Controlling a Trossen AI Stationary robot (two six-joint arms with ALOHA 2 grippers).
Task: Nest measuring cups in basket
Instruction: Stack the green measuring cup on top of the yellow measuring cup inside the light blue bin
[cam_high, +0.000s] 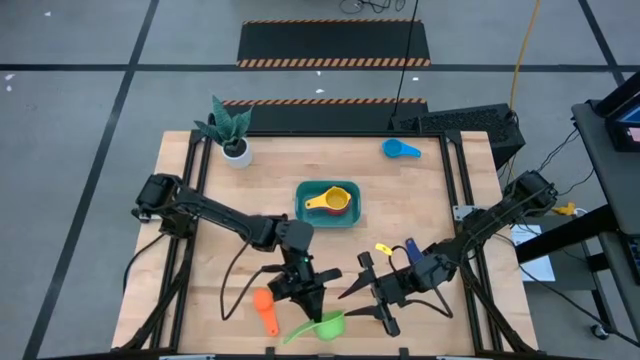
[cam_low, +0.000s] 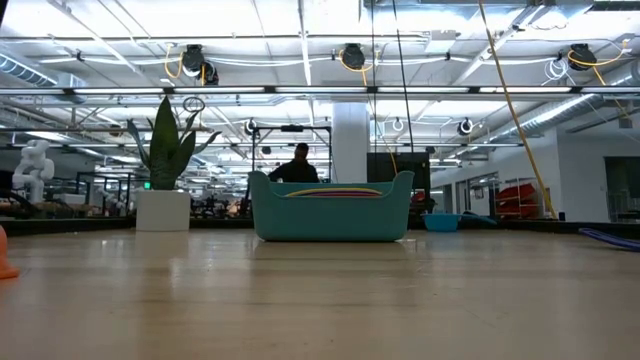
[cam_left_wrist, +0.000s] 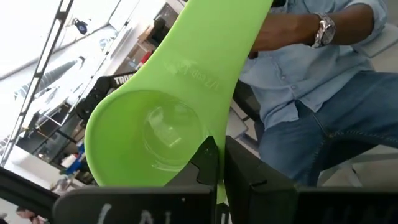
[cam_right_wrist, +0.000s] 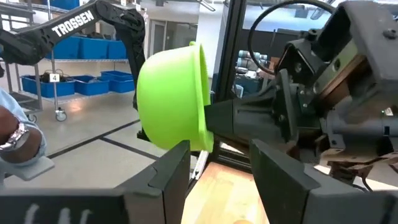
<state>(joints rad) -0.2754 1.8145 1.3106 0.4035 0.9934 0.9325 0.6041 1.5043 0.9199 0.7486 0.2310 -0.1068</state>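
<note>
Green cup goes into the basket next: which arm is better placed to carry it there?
Left. The left pincer is shut on the green cup, gripping its rim. The right pincer is open beside it, holding nothing. The basket lies straight ahead of both.

Yellow, red cups (cam_high: 329, 200) nested in teal basket (cam_high: 303, 214); green cup (cam_high: 327, 326) held aloft; orange (cam_high: 266, 306), blue (cam_high: 401, 149) on table.

Wooden bench (cam_high: 420, 200) with a black frame. Potted plant (cam_high: 230, 130) in a white pot stands at the far left corner. Black keyboard (cam_high: 455, 122) lies beyond the far edge. Grey floor carries hazard-striped mats (cam_high: 334, 43). A seated person (cam_left_wrist: 311, 81), blue shirt, jeans, wristwatch (cam_left_wrist: 324, 30), is nearby.
</note>
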